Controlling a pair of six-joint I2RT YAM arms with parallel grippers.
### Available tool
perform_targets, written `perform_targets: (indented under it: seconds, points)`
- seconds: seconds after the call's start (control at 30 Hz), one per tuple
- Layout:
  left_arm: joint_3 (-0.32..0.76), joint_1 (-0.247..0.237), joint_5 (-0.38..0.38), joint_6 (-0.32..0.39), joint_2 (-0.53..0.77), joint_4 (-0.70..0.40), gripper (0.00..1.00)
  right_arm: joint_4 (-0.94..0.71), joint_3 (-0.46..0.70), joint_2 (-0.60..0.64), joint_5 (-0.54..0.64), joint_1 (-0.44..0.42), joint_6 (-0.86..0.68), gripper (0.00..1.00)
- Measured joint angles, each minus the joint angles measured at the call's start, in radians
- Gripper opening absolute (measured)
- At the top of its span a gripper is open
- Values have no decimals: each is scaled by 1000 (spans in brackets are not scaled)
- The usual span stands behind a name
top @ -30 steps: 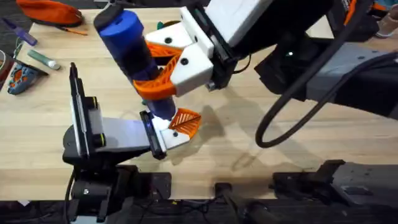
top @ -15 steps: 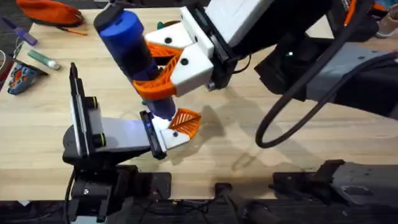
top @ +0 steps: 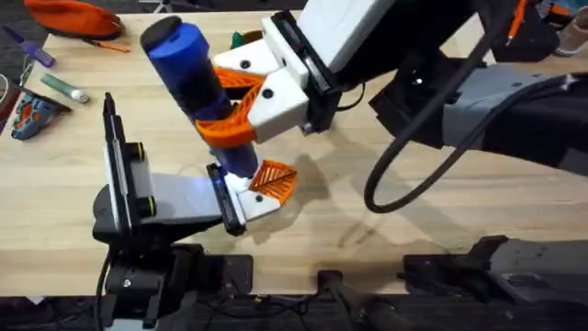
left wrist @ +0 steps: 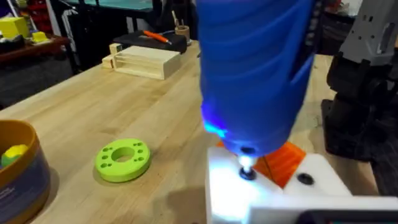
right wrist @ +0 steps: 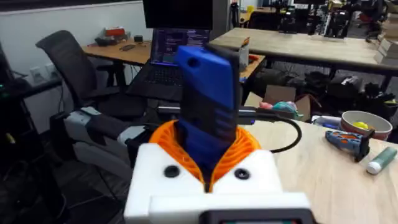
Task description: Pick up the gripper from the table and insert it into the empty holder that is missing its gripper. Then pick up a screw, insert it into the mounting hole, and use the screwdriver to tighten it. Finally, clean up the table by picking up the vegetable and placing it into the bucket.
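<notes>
My right gripper [top: 230, 106] reaches across the table, shut on the blue screwdriver [top: 197, 78], which stands nearly upright between its orange ribbed pads [right wrist: 208, 165]. In the left wrist view the screwdriver [left wrist: 255, 68] glows blue at its lower end, and its tip rests on a dark screw [left wrist: 247, 174] in the white holder [left wrist: 273, 193]. An orange pad [top: 274, 180] sits in that holder at the end of my left gripper [top: 241, 198]. The bucket [left wrist: 18, 180], tan-rimmed with a dark blue body, stands off to one side with a yellow toy in it. A small dark green bit [top: 238, 39], possibly the vegetable, peeks out behind the right arm.
A lime-green ring with holes [left wrist: 122, 160] lies on the table near the bucket. A pale wooden tray [left wrist: 140, 61] stands farther off. An orange pouch [top: 73, 17], a pale tube [top: 64, 87] and a small toy [top: 32, 115] lie at the far left.
The right arm's upper links have shifted slightly left. The screwdriver stays on the holder and the left arm has not moved.
</notes>
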Motion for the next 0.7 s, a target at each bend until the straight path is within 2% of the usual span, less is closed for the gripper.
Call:
perform_targets:
  seconds: [0.43, 0.6, 0.7]
  points:
    - [0, 0, 1, -1, 0, 0, 16, 2, 0, 0, -4, 2, -4, 23]
    - [0, 0, 1, 0, 0, 0, 16, 154, -2, 8, -8, 2, 29, 23]
    - [0, 0, 1, 0, 0, 0, 16, 184, 16, 8, -13, 1, 67, 23]
